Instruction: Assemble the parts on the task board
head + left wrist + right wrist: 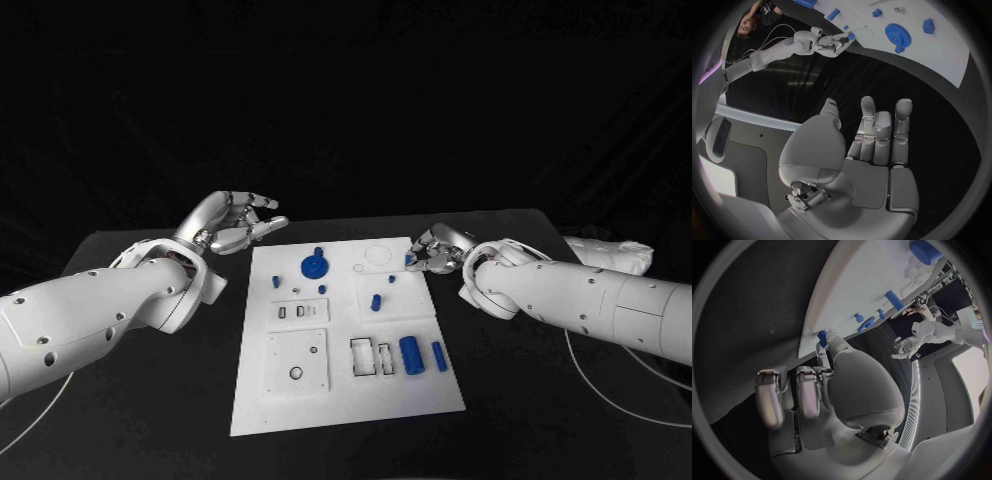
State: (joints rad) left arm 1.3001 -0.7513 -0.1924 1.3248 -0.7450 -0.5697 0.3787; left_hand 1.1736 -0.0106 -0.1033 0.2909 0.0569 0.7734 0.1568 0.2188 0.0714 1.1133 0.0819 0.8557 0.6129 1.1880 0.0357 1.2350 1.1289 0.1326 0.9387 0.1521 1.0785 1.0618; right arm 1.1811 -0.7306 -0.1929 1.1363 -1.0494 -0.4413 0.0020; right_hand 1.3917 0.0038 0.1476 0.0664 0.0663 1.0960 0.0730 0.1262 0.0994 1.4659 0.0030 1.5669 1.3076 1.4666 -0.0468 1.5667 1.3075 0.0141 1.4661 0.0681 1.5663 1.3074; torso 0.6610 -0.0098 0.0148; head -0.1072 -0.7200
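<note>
The right hand (437, 252) sits at the board's (346, 400) right far edge; its fingertips pinch a small blue part (822, 336) there. The tiny pieces (299, 291) on the board's left are too small to identify. In the right wrist view, the blue cylinder (924, 251) is cut off by the edge.

A black table (144, 400) carries everything, its matte top running out well beyond the central plate on both sides. A thin white cable (613, 375) trails across the table's right part, curving toward the table's near edge.
</note>
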